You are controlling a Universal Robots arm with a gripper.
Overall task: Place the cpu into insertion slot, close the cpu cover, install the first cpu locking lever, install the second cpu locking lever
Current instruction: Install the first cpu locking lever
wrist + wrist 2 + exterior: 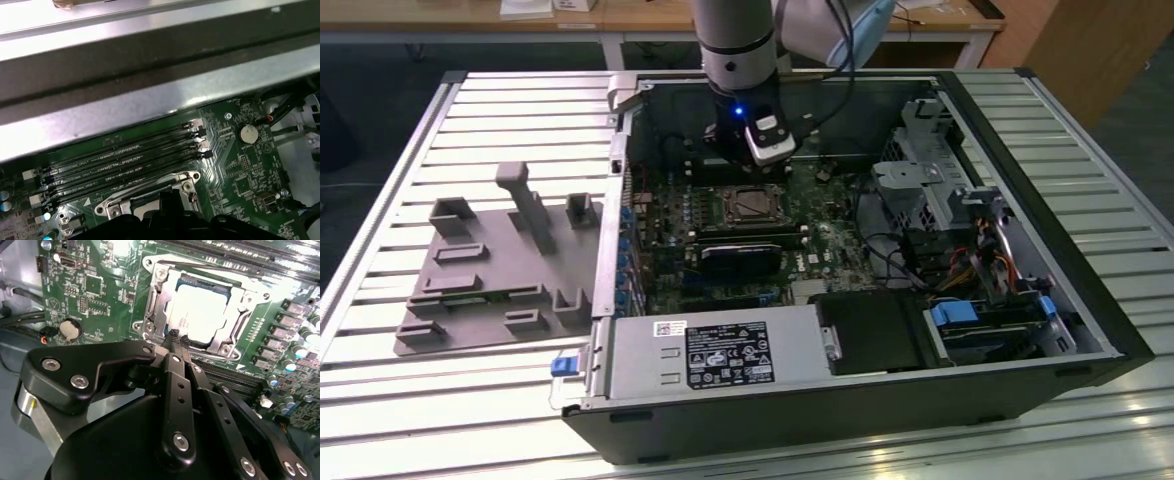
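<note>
Gripper (pixel 178 340) tips sit right at insertion slot (pixel 200 310) rim; memory slots (pixel 235 377) just beside, case wall (pixel 150 60) close behind them. Open room straight above socket, drive cage (pixel 927 180) well apart.

The gripper (pixel 178 340) hides the near edge of the insertion slot (pixel 160 322), and its own body is cut off by the second wrist view's edge.

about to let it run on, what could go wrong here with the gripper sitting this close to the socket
1. The gripper has its fingertips pressed together right at the edge of the cpu cover; a slip could scrape the cpu showing through the window.
2. The memory slots run close beside the insertion slot, so a sideways move could knock them.
3. Loose cables lie in the case near the board and could snag the arm.
</note>
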